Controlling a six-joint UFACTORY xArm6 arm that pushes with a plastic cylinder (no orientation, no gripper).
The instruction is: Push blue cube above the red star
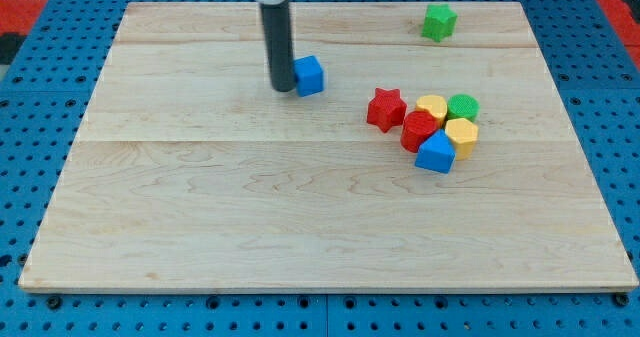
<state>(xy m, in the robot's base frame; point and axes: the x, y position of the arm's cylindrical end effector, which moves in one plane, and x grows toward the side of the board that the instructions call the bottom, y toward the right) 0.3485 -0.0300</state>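
**Pushing tip met the blue cube, left of the red star**

Standing upright on the wooden board (pixel 200 227), the dark rod came down from the view's top, and my tip (pixel 281 88) touched the left face of the blue cube (pixel 310 75). A bare rod, it grasped nothing and only pressed against the block.

The blue cube sat up and to the left of the red star (pixel 386 108), apart from it. Just right of the red star lay a tight cluster: a red block (pixel 419 130), a yellow block (pixel 432 107), a green round block (pixel 463 105), another yellow block (pixel 461 134) and a blue block (pixel 435 152). A green star-like block (pixel 438 22) stood alone, well above the red star, slightly to its right.
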